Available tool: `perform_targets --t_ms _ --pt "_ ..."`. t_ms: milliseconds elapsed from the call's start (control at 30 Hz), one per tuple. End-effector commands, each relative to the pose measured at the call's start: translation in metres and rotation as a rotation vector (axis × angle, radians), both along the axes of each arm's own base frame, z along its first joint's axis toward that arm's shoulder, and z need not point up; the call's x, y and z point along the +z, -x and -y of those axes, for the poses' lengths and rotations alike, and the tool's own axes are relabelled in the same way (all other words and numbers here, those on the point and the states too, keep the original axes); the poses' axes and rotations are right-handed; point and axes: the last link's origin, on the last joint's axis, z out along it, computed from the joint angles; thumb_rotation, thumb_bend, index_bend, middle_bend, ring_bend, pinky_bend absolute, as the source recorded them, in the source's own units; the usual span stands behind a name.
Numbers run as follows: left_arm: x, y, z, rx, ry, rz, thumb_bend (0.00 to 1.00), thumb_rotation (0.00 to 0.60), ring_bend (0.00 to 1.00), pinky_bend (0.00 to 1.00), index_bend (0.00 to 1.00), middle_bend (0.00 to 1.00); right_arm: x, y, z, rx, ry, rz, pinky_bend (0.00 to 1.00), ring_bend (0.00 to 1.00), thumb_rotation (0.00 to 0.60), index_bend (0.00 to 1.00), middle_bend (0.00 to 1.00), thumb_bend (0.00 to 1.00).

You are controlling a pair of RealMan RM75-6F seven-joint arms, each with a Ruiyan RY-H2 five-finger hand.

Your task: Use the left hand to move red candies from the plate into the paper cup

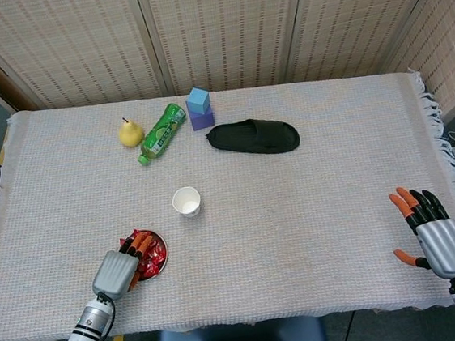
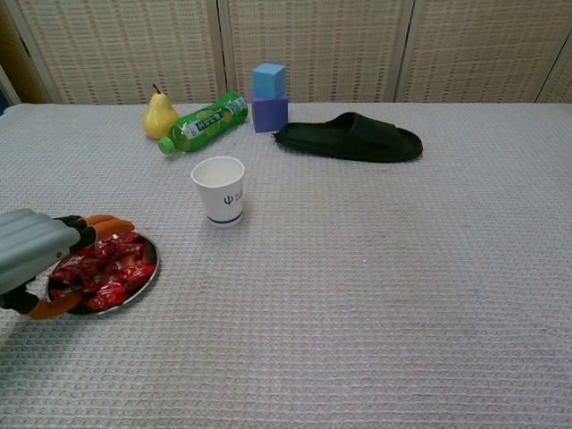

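Note:
Red wrapped candies (image 2: pixel 112 268) fill a small metal plate (image 2: pixel 153 266) at the table's front left. My left hand (image 2: pixel 36 246) lies low over the plate's left side, with its fingers (image 2: pixel 107 224) reaching across the far rim onto the candies and its thumb by the near rim. I see no candy held in it. From the head view the left hand (image 1: pixel 117 270) covers the plate's (image 1: pixel 163 247) near-left part. The white paper cup (image 2: pixel 219 189) stands upright and apart, behind and right of the plate. My right hand (image 1: pixel 438 234) is held open above the table's front right edge.
Along the back lie a yellow pear (image 2: pixel 158 113), a green bottle (image 2: pixel 204 121) on its side, two stacked blue and purple blocks (image 2: pixel 269 96) and a black slipper (image 2: pixel 350 138). A woven cloth (image 2: pixel 375 268) covers the table.

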Motion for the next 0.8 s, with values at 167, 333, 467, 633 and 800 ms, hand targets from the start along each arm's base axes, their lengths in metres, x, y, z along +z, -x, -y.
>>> perform_targets --t_ms 167,333,467,633,800 --pt "-0.009 -0.001 -0.002 -0.004 -0.001 -0.044 0.37 0.600 0.20 0.90 0.10 0.07 0.001 0.000 0.000 0.001 0.001 0.002 0.00 0.00 0.600 0.00 0.00 0.04" --pt "-0.012 -0.001 -0.003 -0.013 -0.008 -0.053 0.38 0.600 0.25 0.90 0.16 0.10 0.000 0.001 0.000 -0.004 -0.001 0.001 0.00 0.00 0.600 0.00 0.00 0.04" --pt "-0.014 -0.002 -0.003 -0.030 -0.010 -0.058 0.37 0.600 0.31 0.90 0.20 0.14 0.000 0.001 0.001 -0.005 0.000 0.000 0.00 0.00 0.600 0.00 0.00 0.04" --pt "-0.015 -0.004 -0.004 -0.039 -0.012 -0.058 0.38 0.600 0.31 0.91 0.21 0.16 0.000 0.001 0.000 -0.006 -0.001 -0.001 0.00 0.00 0.600 0.00 0.00 0.04" --pt "-0.017 -0.003 -0.005 -0.043 -0.017 -0.059 0.37 0.600 0.34 0.91 0.24 0.20 0.001 0.001 0.000 -0.007 0.002 0.000 0.00 0.00 0.600 0.00 0.00 0.04"
